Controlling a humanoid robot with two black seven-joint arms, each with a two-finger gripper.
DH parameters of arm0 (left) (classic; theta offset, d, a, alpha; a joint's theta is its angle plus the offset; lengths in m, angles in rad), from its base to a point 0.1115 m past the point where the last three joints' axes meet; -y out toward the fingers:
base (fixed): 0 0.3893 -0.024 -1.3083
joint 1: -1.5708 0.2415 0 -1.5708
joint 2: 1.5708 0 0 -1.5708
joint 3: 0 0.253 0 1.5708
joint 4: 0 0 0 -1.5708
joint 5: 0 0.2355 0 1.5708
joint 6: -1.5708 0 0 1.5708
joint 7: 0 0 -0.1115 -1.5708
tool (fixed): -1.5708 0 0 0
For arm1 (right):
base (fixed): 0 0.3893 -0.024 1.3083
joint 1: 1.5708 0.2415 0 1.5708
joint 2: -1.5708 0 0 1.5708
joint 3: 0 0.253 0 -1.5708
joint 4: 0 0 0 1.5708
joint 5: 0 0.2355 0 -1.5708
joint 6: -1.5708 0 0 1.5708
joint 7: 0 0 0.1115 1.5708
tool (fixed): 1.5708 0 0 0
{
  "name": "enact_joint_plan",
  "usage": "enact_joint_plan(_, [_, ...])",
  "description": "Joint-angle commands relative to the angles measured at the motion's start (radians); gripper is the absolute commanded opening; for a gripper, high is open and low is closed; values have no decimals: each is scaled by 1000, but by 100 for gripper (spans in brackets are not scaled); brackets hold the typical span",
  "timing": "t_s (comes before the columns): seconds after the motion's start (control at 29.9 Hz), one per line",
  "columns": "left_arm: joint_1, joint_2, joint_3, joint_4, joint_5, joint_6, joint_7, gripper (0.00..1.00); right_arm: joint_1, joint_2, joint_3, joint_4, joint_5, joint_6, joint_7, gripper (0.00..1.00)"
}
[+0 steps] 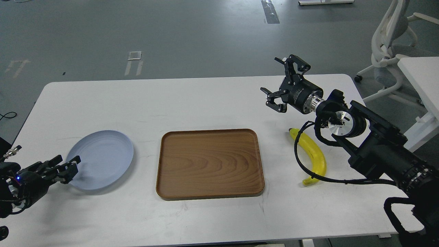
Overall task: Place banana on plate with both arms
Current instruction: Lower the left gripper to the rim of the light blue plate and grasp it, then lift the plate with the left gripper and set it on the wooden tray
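Cable (pixel 297 156) from the right arm (pixel 374 144) crosses the banana (pixel 313 151), which lies on the table (pixel 205 99) right of the tray (pixel 210 163). Tray and plate (pixel 103 156) hold nothing. Right gripper (pixel 282 82) is spread wide above the table; left gripper (pixel 67 164), slightly parted, overlaps the plate's rim.

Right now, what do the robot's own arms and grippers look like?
Both arms are black and jointed. The right gripper has black claw fingers, a silver wrist ring and looping black cables. The left gripper is black too, with a small blue light behind it.
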Motion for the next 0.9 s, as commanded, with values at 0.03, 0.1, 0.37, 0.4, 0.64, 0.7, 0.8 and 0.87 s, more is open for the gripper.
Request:
enact_joint_plan(0.03, [8,0,0,1,-1,-5,0,34,-2,0,-1,0,0,-1,0,100])
enact_joint_plan(0.1, [8,0,0,1,-11,-5,0,31,-2,0,-1,0,0,-1,0,100])
enact_joint_plan(0.37, [3,-5,-3,1,-28,-5,0,0,-2,0,-1,0,0,-7,0,100])
enact_joint_plan(0.4, [3,-5,-4,1,-29,-5,0,0,-2,0,-1,0,0,-10,1,100])
enact_joint_plan(0.64, [-14,1,-18,-8,-93,-7,-46,0,7,0,7,1,0,-18,0,99])
enact_joint_plan(0.7, [-26,1,-18,-14,-95,-8,-58,0,12,-5,7,1,1,-21,1,100])
enact_joint_plan(0.8, [-90,-10,-14,-43,-90,-8,-58,0,18,-24,10,3,1,-25,1,100])
enact_joint_plan(0.87, [-124,-10,-12,-83,-80,-8,-58,0,29,-35,11,3,1,-25,1,99])
